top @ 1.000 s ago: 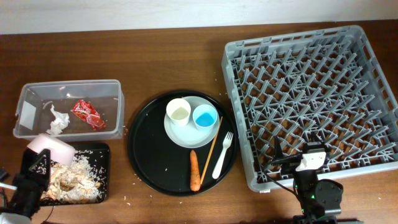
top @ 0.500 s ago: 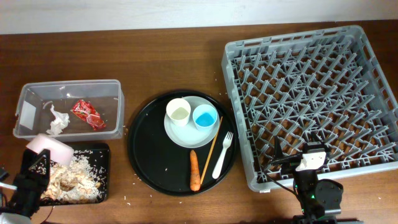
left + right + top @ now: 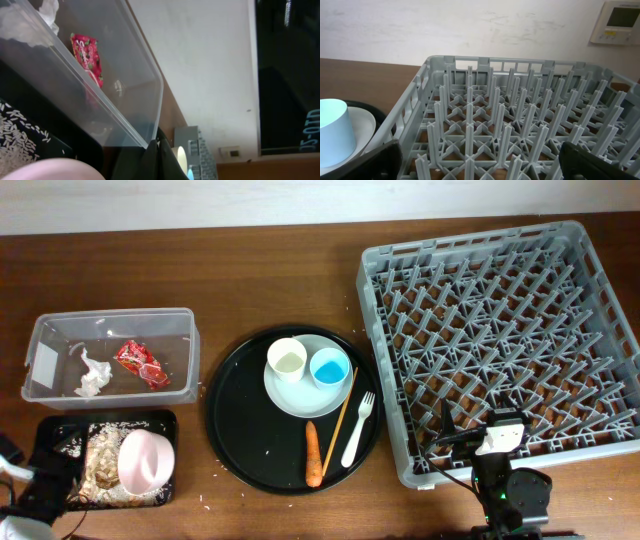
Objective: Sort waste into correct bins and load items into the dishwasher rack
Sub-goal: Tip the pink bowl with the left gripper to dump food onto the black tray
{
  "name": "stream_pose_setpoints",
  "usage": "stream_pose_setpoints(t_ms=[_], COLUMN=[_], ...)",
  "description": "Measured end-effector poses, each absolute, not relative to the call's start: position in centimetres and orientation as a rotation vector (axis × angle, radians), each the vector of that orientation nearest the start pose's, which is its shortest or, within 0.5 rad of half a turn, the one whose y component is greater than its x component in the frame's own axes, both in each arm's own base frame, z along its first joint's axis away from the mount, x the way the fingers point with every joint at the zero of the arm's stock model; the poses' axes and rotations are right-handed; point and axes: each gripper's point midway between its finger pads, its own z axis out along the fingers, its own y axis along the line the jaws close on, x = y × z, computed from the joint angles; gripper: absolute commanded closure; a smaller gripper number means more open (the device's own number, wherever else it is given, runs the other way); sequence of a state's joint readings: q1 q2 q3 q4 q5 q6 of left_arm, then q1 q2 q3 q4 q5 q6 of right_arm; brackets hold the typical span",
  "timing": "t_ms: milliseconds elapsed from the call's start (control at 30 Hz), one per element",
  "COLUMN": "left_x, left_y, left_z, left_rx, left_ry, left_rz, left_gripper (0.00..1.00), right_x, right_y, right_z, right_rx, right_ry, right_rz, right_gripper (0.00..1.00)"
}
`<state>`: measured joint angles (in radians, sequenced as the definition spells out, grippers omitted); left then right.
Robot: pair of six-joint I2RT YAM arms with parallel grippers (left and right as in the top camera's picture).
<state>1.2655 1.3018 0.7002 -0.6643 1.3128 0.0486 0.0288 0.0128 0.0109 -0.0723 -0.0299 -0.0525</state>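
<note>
A: Items cut off?
B: One bowl (image 3: 50,172), bottom edge, left wrist view; one light blue cup (image 3: 332,132), left edge, right wrist view.
A: Items hidden?
B: Some rice scraps (image 3: 98,465), partly under the bowl, overhead view.

Holds the left arm (image 3: 28,498) low at the near left corner of the tabletop, partly cut off by the overhead view's edge. Has the left jaws pressed fully together, dark tips meeting in a thin seam, gripping nothing. Holds the right arm (image 3: 505,480) at the near right edge, wrist pointing away from the base. Has the right jaws spread wide, one black finger (image 3: 367,162) at each lower corner of the wrist view, nothing held.
</note>
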Motion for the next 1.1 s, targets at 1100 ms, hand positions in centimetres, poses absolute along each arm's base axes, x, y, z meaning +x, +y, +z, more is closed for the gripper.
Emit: stream_pose_setpoints(t_ms=[1100], left_x=[23.1], left_y=[9.7], left_z=[5.6], left_rx=[-1.029], left_ry=[2.629], left_rz=[-0.193], left_gripper=[0.69], right_x=[24.6], right_y=[1.2], right_z=[15.8], right_rx=[-0.09], right_ry=[1.642], right_rz=[0.006], right_gripper=[0.01])
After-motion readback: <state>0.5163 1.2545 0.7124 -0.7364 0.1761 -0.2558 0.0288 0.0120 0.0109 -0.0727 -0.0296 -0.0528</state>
